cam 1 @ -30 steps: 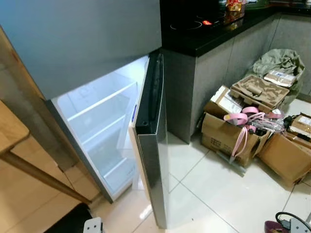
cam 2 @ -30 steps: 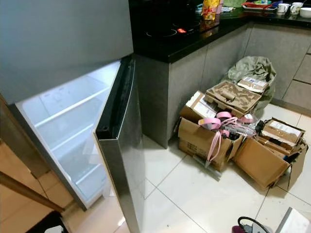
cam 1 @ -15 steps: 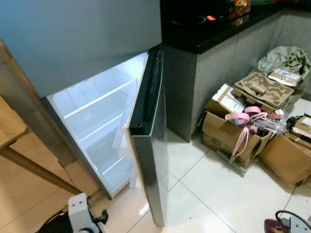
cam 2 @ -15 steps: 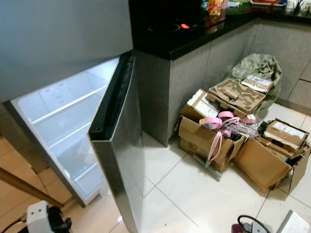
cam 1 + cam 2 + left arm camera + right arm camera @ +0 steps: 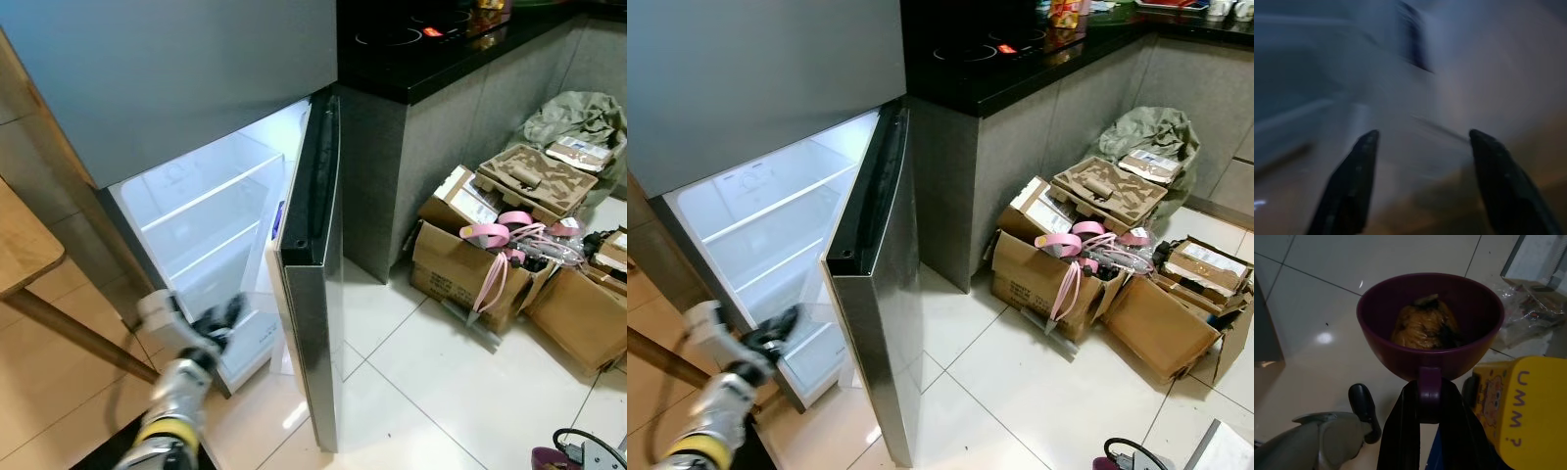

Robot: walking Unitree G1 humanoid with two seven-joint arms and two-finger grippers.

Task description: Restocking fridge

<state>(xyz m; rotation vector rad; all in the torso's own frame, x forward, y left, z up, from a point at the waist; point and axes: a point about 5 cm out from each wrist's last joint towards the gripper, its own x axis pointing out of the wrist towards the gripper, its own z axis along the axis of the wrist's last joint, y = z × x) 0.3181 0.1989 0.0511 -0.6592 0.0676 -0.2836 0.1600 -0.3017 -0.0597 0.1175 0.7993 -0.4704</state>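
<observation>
The grey fridge (image 5: 176, 78) has its lower compartment (image 5: 211, 240) lit and open, white shelves bare, and its door (image 5: 313, 284) swung out toward me. My left gripper (image 5: 220, 318) is raised in front of the bottom shelf beside the door's inner edge; the blurred left wrist view has its fingers (image 5: 1352, 186) spread apart, open, holding nothing. My right gripper (image 5: 1429, 396) is shut on the handle of a purple bowl (image 5: 1430, 320) holding a brownish wrapped food item (image 5: 1422, 325), low over the floor tiles; the bowl's edge (image 5: 549, 458) peeks in at the bottom right.
Open cardboard boxes (image 5: 470, 269) with pink straps (image 5: 495, 235) and a green bag (image 5: 578, 117) crowd the floor right of the grey cabinet. A black countertop (image 5: 431, 49) runs above. A wooden table (image 5: 24, 255) stands at left. A yellow box (image 5: 1520, 401) sits beside the bowl.
My left arm has risen from the bottom edge toward the fridge's lower compartment. The camera has shifted a little.
</observation>
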